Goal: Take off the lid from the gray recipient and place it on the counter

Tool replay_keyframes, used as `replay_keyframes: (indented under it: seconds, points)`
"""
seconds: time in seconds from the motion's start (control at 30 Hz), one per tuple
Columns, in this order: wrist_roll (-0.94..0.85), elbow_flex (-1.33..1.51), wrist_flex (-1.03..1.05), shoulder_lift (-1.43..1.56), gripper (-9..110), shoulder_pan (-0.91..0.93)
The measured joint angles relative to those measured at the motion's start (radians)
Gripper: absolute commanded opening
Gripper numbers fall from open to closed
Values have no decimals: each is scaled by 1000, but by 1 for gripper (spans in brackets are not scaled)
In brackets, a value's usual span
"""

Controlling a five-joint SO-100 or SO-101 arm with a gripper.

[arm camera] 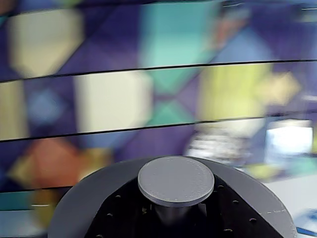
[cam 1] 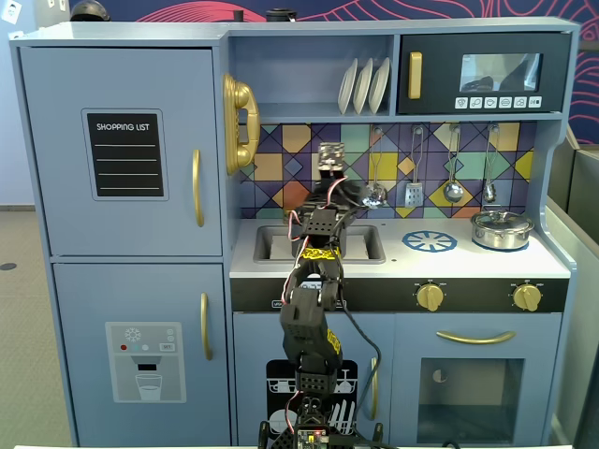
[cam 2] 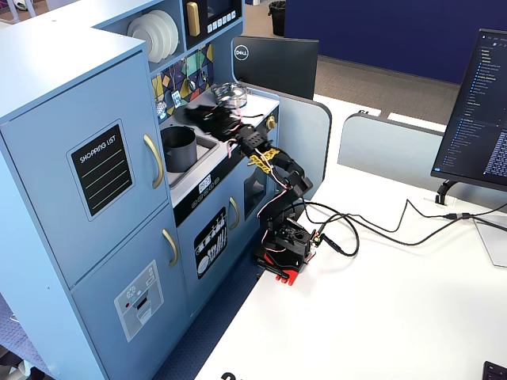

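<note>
The dark gray lid fills the bottom of the wrist view, with its round knob at the centre. My gripper is shut on the knob's stem, black jaws on either side. The backsplash tiles behind are blurred. In a fixed view the gripper holds the lid in the air above the worktop, behind and right of the gray recipient, which stands uncovered in the sink. From the front the gripper hangs above the sink; the arm hides the recipient there. The white counter lies below.
A shiny silver pot with its own lid stands at the counter's right end, next to the blue burner ring. Utensils hang on the backsplash close behind the gripper. A shelf with plates runs overhead.
</note>
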Motion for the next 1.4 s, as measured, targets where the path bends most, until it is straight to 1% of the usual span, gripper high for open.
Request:
replay_keyframes:
  seconds: [0.07, 0.2, 0.4, 0.53, 0.7, 1.3, 1.33, 1.4]
  points:
    - [12, 0, 32, 26, 0, 64]
    - [17, 29, 28, 54, 0, 186]
    - [17, 183, -104, 43, 0, 295]
    - [17, 253, -227, -25, 0, 310]
    - [11, 268, -337, -130, 0, 322]
    - [-5, 307, -518, -388, 0, 342]
    - [-6, 311, -525, -394, 1, 342]
    - [-12, 324, -534, -394, 11, 342]
